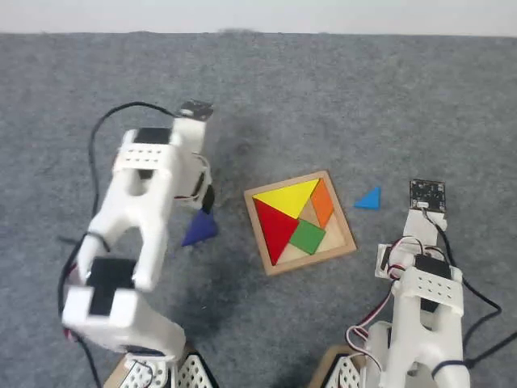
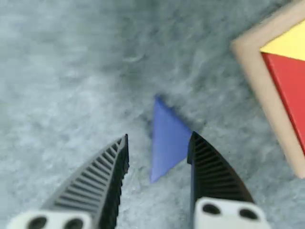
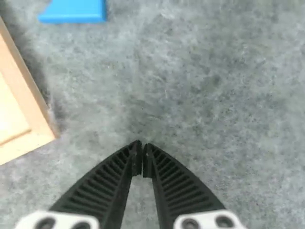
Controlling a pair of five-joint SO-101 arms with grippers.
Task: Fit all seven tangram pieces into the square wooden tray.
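Observation:
The square wooden tray lies mid-table holding yellow, red, orange and green pieces. A dark blue triangle lies on the grey mat just left of the tray. My left gripper is open right above it, with the dark blue triangle between the fingers and one fingertip at its edge. A light blue triangle lies right of the tray. My right gripper is shut and empty above bare mat, near the tray corner and the light blue triangle.
Grey felt mat covers the table. The left arm stretches over the left side with a black cable looping behind it. The right arm stands at the front right. Open mat lies behind and in front of the tray.

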